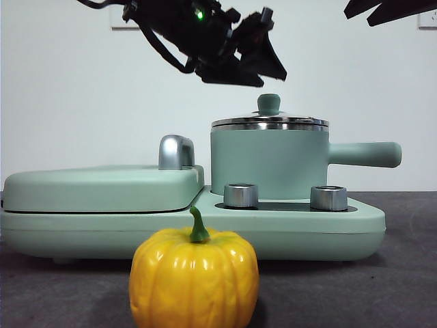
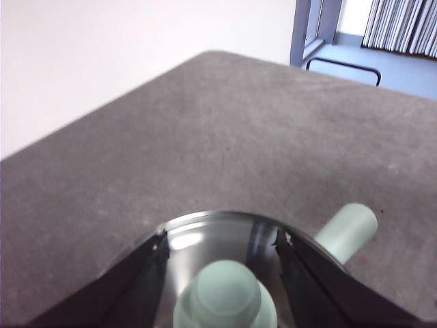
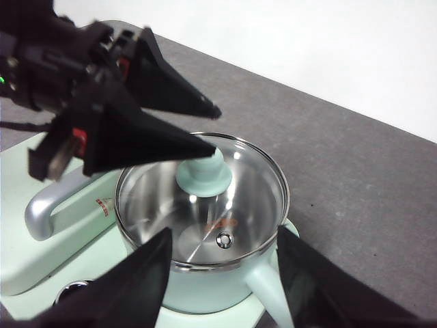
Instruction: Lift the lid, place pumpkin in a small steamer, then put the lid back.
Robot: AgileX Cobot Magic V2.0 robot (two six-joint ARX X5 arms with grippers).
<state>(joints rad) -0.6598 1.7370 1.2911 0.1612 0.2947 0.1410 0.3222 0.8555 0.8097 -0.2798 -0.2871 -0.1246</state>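
The small steamer point(image 1: 270, 164) stands on the right half of a mint-green appliance, its long handle point(image 1: 365, 154) pointing right. The glass lid point(image 1: 270, 123) sits shut on it, with the mint knob point(image 1: 268, 104) on top. My left gripper point(image 1: 273, 76) hovers just above the knob, open. In the left wrist view the left gripper point(image 2: 222, 239) has a jaw on either side of the knob point(image 2: 225, 297), not touching it. My right gripper point(image 3: 224, 236) is open, higher up over the pot's handle, and shows as a dark tip point(image 1: 356, 15). The pumpkin point(image 1: 194, 280) rests on the table in front.
The appliance base point(image 1: 205, 229) carries two silver knobs point(image 1: 240, 195) point(image 1: 328, 197) in front of the pot. A flat mint cover point(image 1: 102, 188) with a chrome handle point(image 1: 176, 152) takes up its left half. Dark grey table point(image 1: 382, 287) lies all around.
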